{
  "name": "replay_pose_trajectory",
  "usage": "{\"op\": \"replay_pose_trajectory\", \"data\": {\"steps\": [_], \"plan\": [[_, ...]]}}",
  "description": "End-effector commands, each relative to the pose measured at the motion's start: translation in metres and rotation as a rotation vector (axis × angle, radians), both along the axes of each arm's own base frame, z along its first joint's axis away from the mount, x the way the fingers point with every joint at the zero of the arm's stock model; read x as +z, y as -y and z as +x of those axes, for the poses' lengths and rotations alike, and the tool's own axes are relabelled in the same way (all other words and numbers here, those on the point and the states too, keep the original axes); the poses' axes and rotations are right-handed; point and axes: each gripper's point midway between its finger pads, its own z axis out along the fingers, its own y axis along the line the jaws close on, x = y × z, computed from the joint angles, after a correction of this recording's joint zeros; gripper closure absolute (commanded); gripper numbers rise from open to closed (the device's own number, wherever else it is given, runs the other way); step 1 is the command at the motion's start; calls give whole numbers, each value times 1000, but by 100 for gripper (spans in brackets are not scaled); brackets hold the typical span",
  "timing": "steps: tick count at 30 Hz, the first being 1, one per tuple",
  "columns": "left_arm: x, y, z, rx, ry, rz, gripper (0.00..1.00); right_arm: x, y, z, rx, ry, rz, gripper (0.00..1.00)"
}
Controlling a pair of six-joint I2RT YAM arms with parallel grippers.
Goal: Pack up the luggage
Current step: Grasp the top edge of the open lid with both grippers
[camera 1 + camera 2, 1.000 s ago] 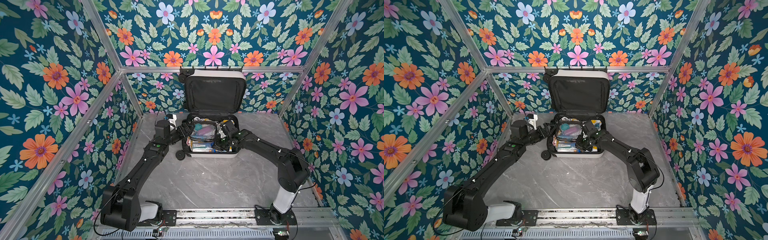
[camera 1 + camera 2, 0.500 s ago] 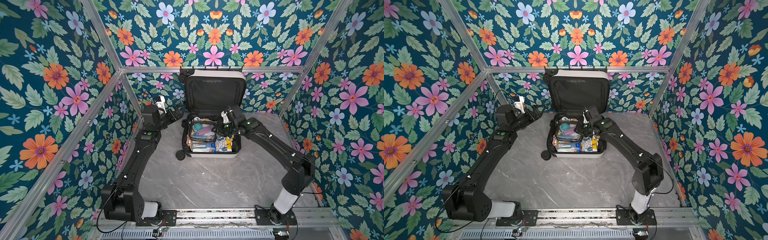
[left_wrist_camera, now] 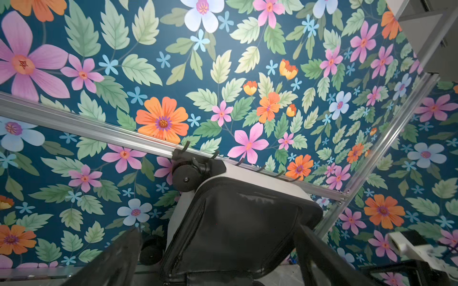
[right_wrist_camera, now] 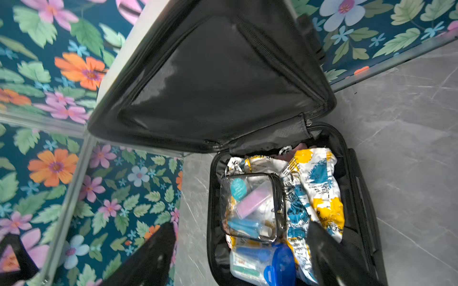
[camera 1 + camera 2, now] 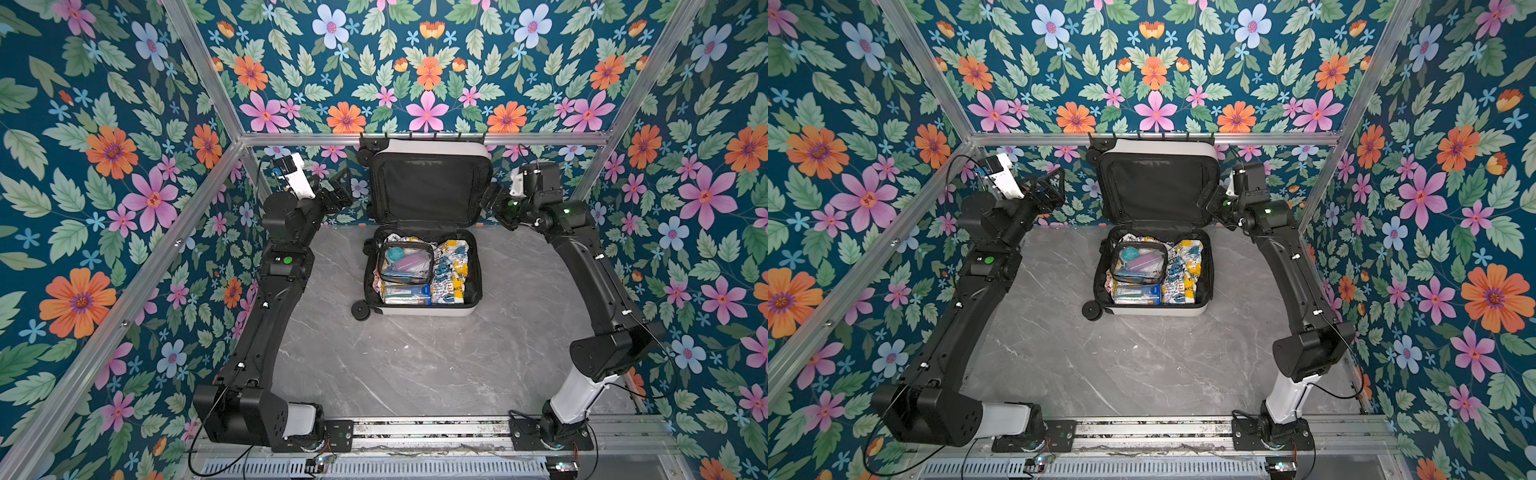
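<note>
Right pincer [image 5: 491, 196] now outside luggage [image 5: 424, 311]

Floral walls [image 5: 415, 62], grey marble floor [image 5: 415, 365]

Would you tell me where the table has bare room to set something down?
Widest bare patch: the table in front of the suitcase, between left arm and right arm, down to the rail. Narrower strips flank the suitcase. Crowded: inside it, pouch, cloth and box.

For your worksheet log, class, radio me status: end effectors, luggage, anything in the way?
Open, empty: left end effector, right end effector, flanking upright lid. Luggage open, pouch on top. No obstruction seen.
</note>
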Motion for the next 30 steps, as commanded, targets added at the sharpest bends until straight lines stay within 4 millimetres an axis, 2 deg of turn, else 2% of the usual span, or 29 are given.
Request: {"op": "replay_pose_trajectory", "data": {"steps": [1,4,7,9,12,15,19,24,26,30], "plan": [[-17,-3,20,1,-49,-75,1,31,12,12,-28,110,120,1],[-26,3,40,-69,-64,-156,1,41,26,20,-86,157,68,1],[-38,13,74,-124,-137,-200,1,45,37,29,-146,188,32,1],[-42,21,94,-209,-157,-262,6,48,40,39,-169,218,21,1],[-39,22,115,-309,-125,-384,5,59,41,53,-180,289,28,1],[-34,20,128,-384,-68,-488,7,68,39,69,-169,346,83,1],[-36,33,143,-470,-74,-487,19,75,39,89,-163,382,113,1],[-48,34,141,-464,-77,-452,17,80,52,114,-169,399,200,1],[-51,35,143,-458,-82,-439,17,76,55,126,-163,384,229,3],[-57,40,151,-472,-103,-432,17,62,45,147,-118,341,265,6]]}}
